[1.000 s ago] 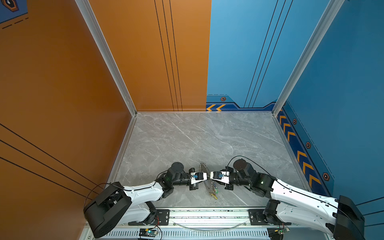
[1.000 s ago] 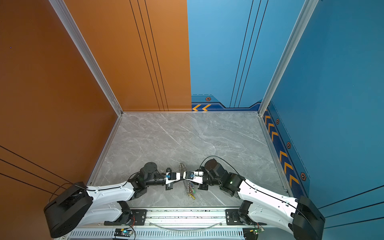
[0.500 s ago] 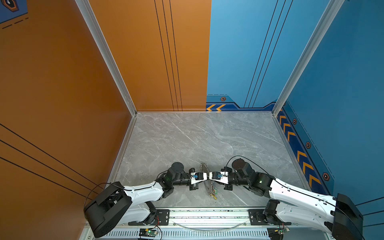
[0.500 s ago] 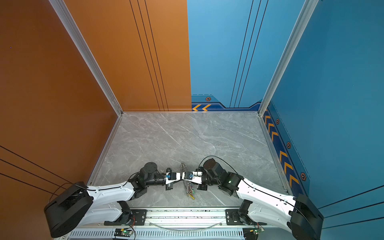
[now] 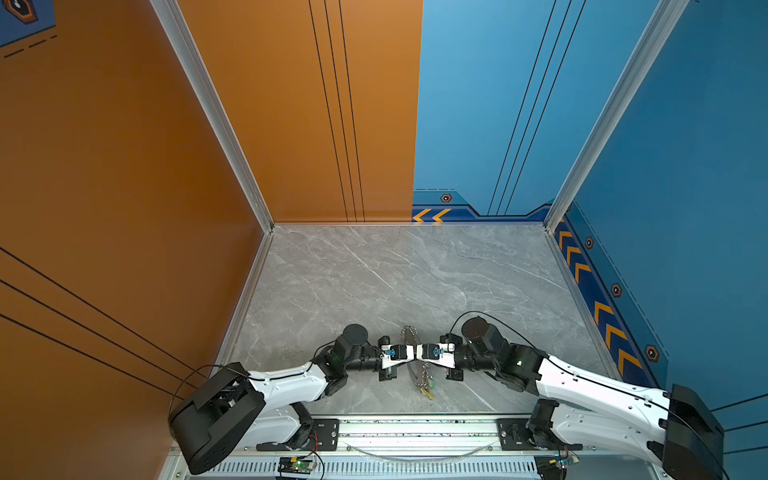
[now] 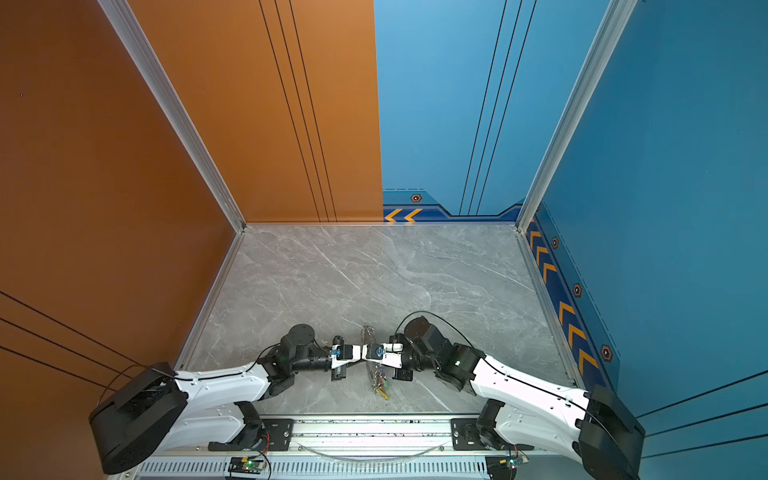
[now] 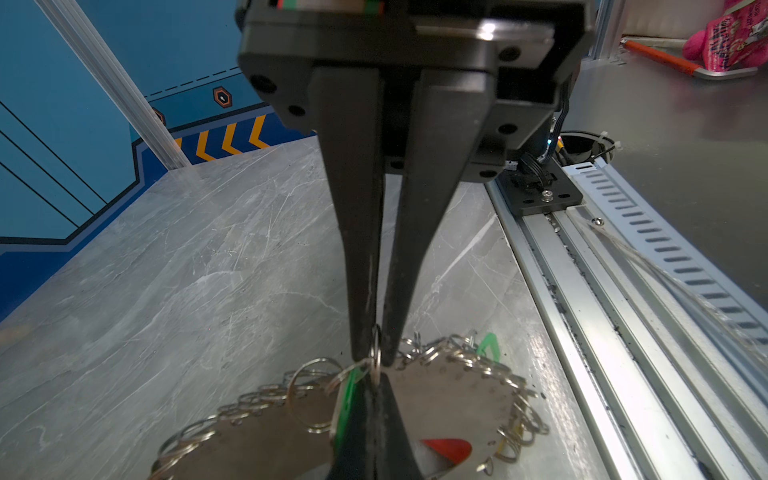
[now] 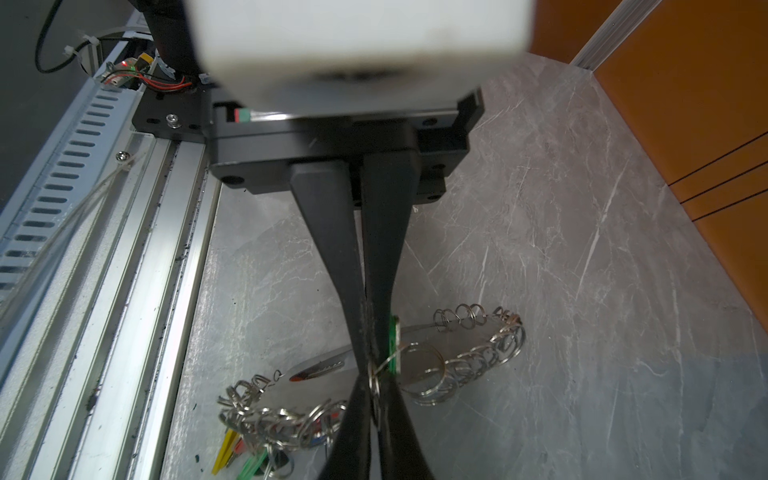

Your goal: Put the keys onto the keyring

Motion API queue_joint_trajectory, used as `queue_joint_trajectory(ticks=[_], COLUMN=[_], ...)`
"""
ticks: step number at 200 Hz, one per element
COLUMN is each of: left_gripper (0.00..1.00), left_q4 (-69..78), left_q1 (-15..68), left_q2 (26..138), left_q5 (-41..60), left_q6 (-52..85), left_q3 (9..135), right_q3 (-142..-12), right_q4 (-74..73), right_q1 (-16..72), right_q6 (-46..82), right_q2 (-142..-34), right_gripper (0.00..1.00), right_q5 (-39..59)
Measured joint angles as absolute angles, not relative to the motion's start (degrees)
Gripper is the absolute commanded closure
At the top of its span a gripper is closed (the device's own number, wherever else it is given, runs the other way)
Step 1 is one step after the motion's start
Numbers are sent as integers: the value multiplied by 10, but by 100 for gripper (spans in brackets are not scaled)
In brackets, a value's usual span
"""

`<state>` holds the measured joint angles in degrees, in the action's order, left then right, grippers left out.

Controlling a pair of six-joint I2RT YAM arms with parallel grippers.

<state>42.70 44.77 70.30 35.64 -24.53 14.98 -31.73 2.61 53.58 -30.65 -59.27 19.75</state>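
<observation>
Two grippers are meeting tip to tip over the keyring.

The left gripper (image 7: 374, 358) is squeezing shut on a small ring (image 7: 375, 347) at the edge of the keyring (image 7: 453, 395). The right gripper (image 8: 370, 372) is squeezing shut too, touching the same spot. It seems to be holding the wire loop of the green key (image 8: 393, 343) (the tag is sticking out just beside the fingers, not between them). In a top view the keyring (image 5: 409, 334) is lying long-ways from the back toward the rail (image 5: 415, 428). One arm is coming in from each side, so both are equally near. The other keys (image 8: 245, 451) are hanging in a bunch at the rail end. The neighbour rings (image 7: 455, 352) are crowding close and could be getting in the way.
</observation>
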Motion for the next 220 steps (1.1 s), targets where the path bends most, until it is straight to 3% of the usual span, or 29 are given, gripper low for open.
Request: queue_joint_trajectory(ticks=[84,129,220], left_gripper=[100,88,77], left_q4=[427,429,450], left_q1=[446,446,423], left_q2=[703,702,632], left_q5=[356,356,320], left_q6=[-243,-243,-226], left_q3=[150,150,125], right_q3=[-326,-326,-326], right_q4=[41,44,67], right_q1=[537,537,532], right_q6=[-320,-326,-336], right_q2=[-595,-593,-584], right_gripper=[100,100,100], right_q5=[195,192,182])
